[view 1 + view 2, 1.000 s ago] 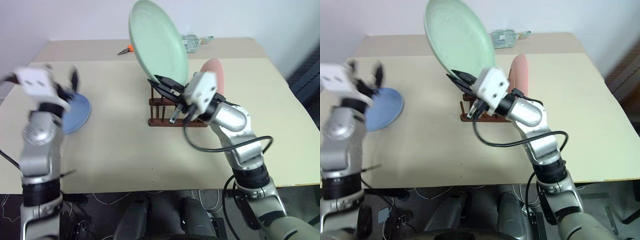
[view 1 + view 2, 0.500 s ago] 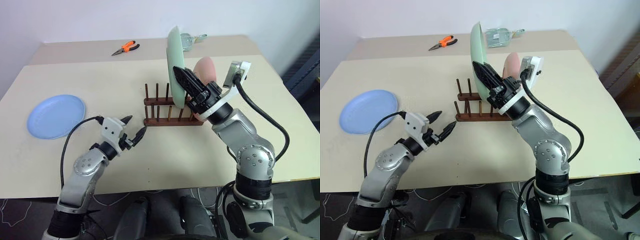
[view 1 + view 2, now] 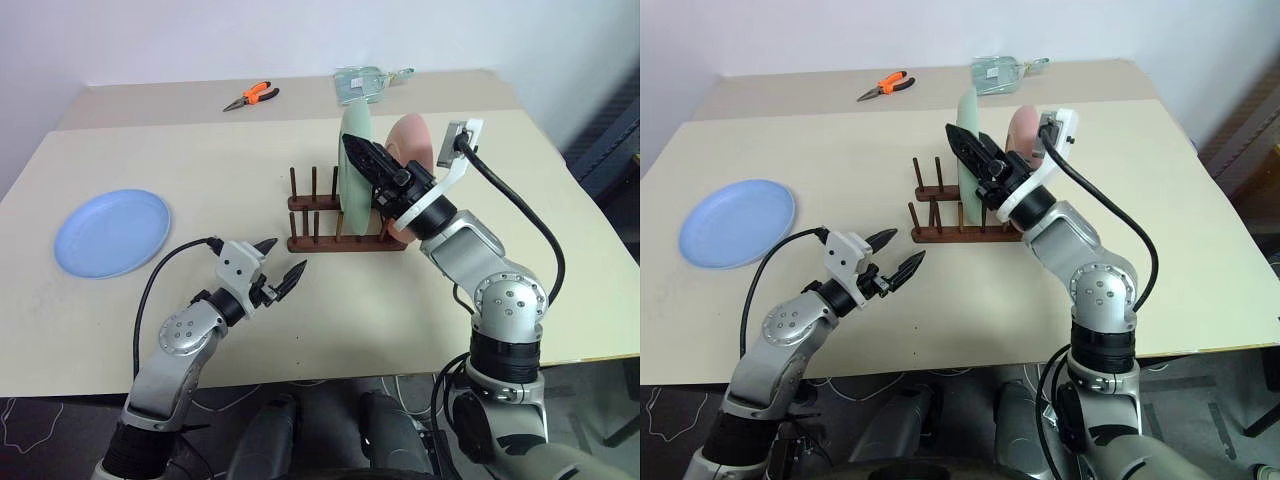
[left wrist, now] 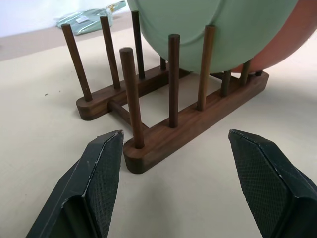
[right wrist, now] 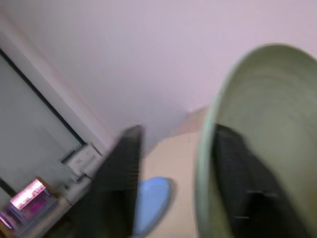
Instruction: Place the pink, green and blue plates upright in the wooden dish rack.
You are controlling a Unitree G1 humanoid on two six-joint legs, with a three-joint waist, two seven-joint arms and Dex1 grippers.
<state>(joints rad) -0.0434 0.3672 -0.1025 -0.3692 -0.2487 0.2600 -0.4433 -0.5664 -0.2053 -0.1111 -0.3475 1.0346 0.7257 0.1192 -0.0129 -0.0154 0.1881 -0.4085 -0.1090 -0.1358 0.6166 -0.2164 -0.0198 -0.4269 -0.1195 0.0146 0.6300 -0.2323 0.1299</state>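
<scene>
From my remote station, my right gripper [image 3: 372, 172] sits at the green plate [image 3: 353, 150], its two black fingers parted with one on each side of the plate's rim; the right wrist view shows a clear gap on one side, so the grip looks slack rather than pinching. The green plate stands upright on edge between the pegs of the wooden dish rack [image 3: 345, 241], near the middle of the worktop [image 3: 200, 150]. Just to its right, the pink plate [image 3: 412, 140] also stands on edge in the rack, partly hidden behind my right arm. My left gripper [image 3: 280, 265] hovers low over the worktop on the near left side of the rack, fingers spread wide and holding nothing; the left wrist view looks straight at the rack's near end, with its empty pegs in front and the green and pink plates behind them. The blue plate [image 3: 112, 232] lies flat on the worktop well to the left, apart from the rack and from both grippers. At the far edge, orange-handled pliers [image 3: 251, 96] lie on the worktop, and a clear plastic packet [image 3: 364, 80] rests behind the rack.
</scene>
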